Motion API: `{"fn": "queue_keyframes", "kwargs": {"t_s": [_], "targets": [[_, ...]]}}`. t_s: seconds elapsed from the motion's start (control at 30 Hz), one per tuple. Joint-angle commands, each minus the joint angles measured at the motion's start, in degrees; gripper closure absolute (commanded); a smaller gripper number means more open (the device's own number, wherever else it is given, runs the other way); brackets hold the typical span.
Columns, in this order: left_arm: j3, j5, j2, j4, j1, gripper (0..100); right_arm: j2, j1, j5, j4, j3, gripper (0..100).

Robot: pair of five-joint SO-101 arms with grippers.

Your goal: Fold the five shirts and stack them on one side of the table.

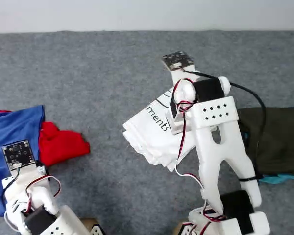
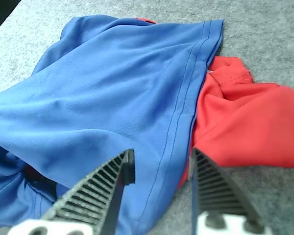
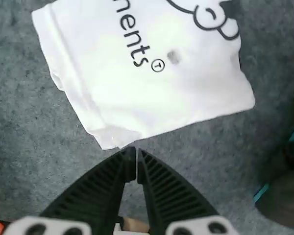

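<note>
Lying by the closed right gripper (image 3: 136, 157), the white shirt (image 3: 137, 78) seems folded; left gripper (image 2: 161, 166) gapes.

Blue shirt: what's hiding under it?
A red shirt sticks out from under the blue shirt. The rest of the red one is covered. Whatever else lies beneath is hidden.

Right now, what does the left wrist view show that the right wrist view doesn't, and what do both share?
Left wrist view, not the right: a crumpled blue fabric shirt lying partly over a red fabric shirt, with the left gripper open over the blue hem. Right wrist view, not the left: a folded white shirt with black print, a dark olive garment at the edge, and the right gripper shut near the white shirt's corner. Both: the grey carpet-like table covering.
</note>
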Motion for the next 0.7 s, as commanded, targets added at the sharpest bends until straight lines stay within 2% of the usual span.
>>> {"fn": "queue_keyframes", "kwargs": {"t_s": [0.0, 0.1, 0.3, 0.47, 0.67], "targets": [[-0.40, -0.62, -0.62, -0.62, -0.44, 81, -3.03, 0.57, -3.69, 1.10, -0.09, 99.0], [0.04, -0.62, -0.62, -0.70, -0.53, 81, -2.95, 0.84, -9.85, -0.66, 0.26, 99.0], [3.30, -0.70, -0.62, -0.97, -0.53, 81, -3.38, 4.26, -27.78, -4.53, 7.38, 99.0], [3.65, -0.70, -0.70, -2.37, -0.53, 81, -3.56, 5.14, -31.30, -4.70, 17.41, 99.0], [3.65, -0.79, -0.62, -6.42, -0.44, 81, -3.03, 9.63, -31.91, -8.48, 17.67, 99.0]]}}
